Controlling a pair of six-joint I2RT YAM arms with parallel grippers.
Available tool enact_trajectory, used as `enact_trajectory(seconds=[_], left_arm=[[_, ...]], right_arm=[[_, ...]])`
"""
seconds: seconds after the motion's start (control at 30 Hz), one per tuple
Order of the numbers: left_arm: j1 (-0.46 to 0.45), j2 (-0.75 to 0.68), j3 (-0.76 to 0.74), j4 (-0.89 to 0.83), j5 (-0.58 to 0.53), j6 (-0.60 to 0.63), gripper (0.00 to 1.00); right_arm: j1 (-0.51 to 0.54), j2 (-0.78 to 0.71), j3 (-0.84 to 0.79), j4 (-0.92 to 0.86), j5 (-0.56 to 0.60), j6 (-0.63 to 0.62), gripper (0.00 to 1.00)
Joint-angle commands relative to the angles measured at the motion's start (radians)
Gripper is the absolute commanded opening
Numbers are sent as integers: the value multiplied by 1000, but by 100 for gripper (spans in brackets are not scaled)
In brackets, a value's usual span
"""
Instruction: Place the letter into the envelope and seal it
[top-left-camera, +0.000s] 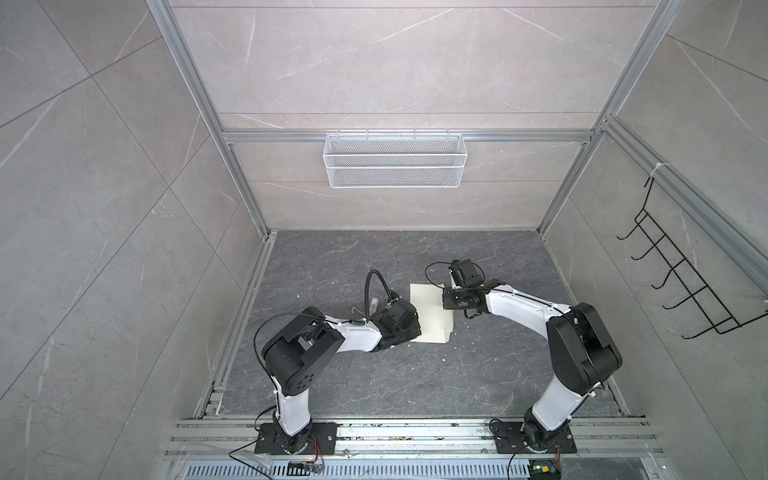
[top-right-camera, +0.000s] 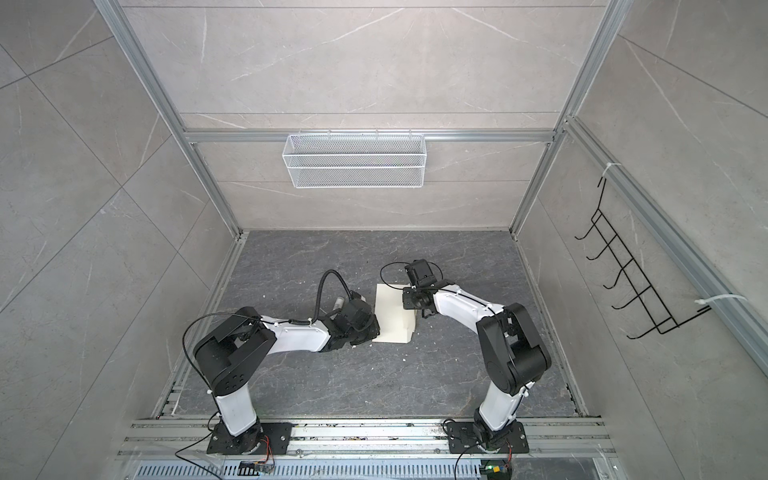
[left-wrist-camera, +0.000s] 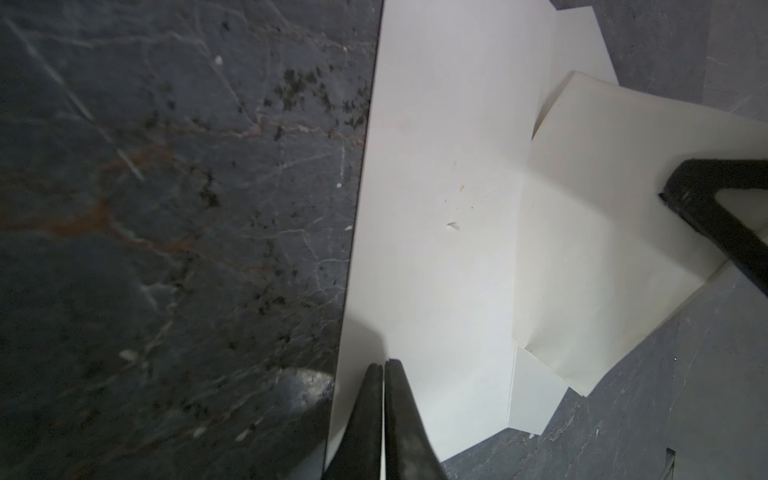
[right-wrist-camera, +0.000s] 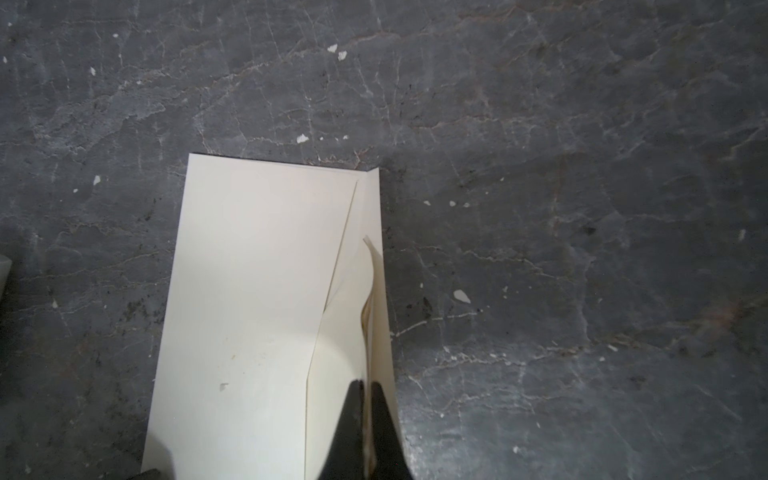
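Smooth cream rectangular envelope on veined slate table.

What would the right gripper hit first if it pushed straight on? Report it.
Most likely the envelope itself: the right gripper, shut on its raised flap, points along that edge, so it would crumple the paper ahead. Beyond the envelope's far end lies the table; depth is hard to judge.
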Motion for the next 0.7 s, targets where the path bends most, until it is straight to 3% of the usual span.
enact_trajectory(seconds=[0.0, 0.47, 0.67], left_arm=[[-1, 16, -11, -37, -11, -4, 9], [-1, 12, -10, -35, -16, -6, 10], [-1, 13, -6, -35, -15, -4, 10]], right_arm=[[-12, 42, 39, -55, -35, 28, 0], [-39, 16, 28, -5, -170, 40, 0], [-41, 69, 88, -85, -138, 22, 0]])
